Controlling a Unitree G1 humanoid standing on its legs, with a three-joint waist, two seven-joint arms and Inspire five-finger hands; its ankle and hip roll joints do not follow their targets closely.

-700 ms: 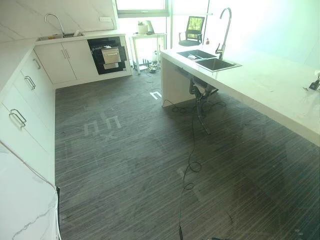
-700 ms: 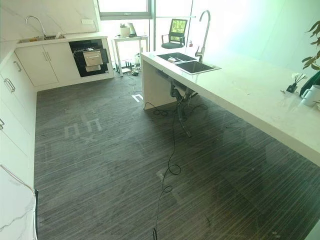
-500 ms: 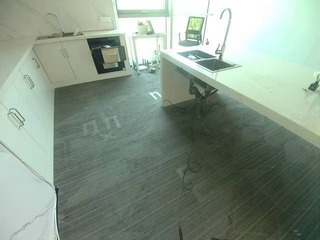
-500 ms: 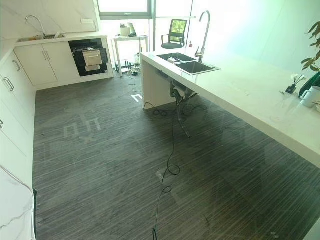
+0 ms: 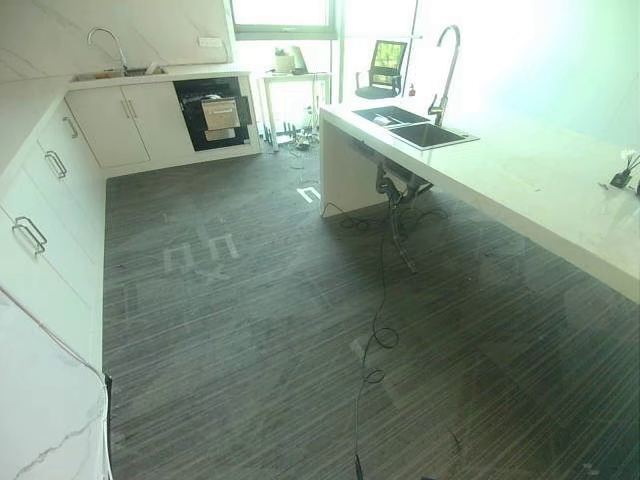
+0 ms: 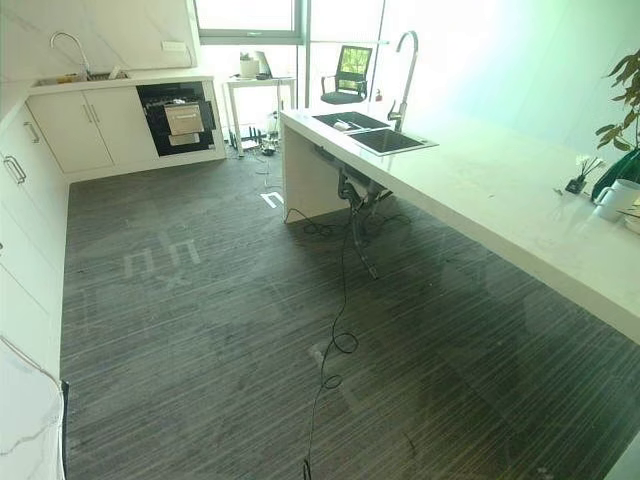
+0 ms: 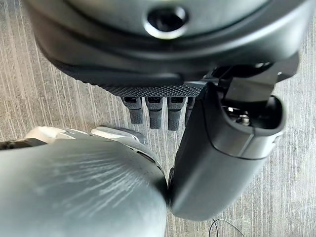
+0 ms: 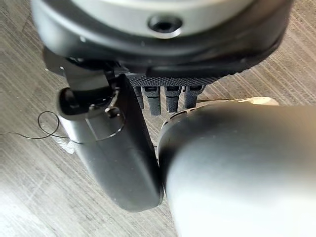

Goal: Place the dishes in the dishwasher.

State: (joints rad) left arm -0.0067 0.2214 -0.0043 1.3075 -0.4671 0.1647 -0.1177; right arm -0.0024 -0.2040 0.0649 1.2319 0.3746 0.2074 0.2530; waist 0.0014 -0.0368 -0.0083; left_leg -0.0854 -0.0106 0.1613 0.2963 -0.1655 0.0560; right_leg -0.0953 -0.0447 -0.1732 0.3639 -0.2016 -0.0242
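Observation:
The dishwasher is a dark opening in the white cabinet row at the far end of the room, with a pale drawer front showing inside it. A double sink with a tall faucet sits in the white island counter. Something pale lies in its far basin, too small to identify. My left hand hangs over the wooden floor, fingers straight and holding nothing. My right hand hangs the same way, fingers straight and bare.
White cabinets with handles line the left wall, with a second sink at the back. A small table and an office chair stand by the window. A mug and a plant are on the island's near end. Pale tape marks lie on the floor.
The whole picture has shifted slightly, so the camera has moved. Nothing in the room has changed place.

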